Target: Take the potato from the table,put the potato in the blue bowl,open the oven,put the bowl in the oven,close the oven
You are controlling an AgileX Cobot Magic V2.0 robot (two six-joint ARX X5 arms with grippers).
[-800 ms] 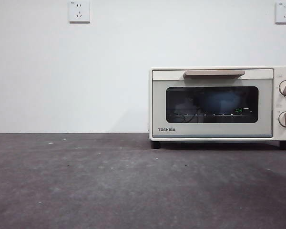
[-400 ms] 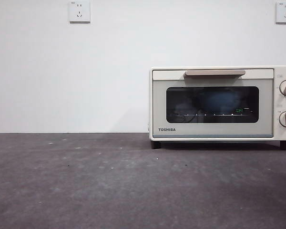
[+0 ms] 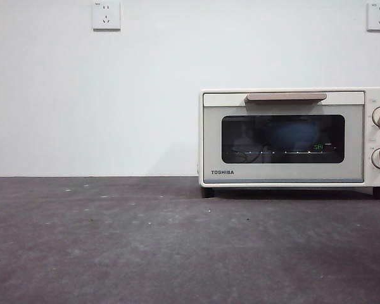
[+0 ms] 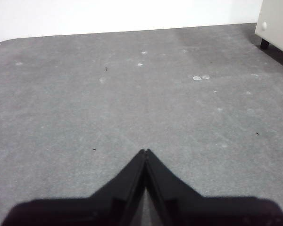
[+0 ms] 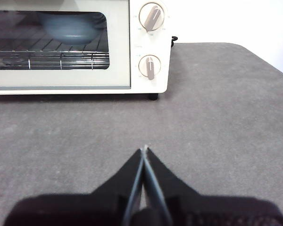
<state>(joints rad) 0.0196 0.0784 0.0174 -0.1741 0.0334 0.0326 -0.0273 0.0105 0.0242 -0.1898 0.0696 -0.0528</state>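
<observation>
The task looks finished. The oven (image 3: 296, 138) stands at the table's (image 3: 145, 247) far right edge with its door closed, handle (image 3: 285, 97) up against the front. Through the glass the bowl (image 5: 68, 27) sits on the rack inside; the potato cannot be made out, so it is presumably in the bowl. The left gripper (image 4: 145, 151) and right gripper (image 5: 144, 149) are both clenched on nothing, low over bare table, the right one facing the oven's knobs (image 5: 151, 42).

Closed oven (image 3: 296, 137) on the tabletop (image 3: 145, 240)

We see a blue bowl (image 3: 292, 134) dimly behind its dark glass, two wall sockets (image 3: 106, 14) above.
</observation>
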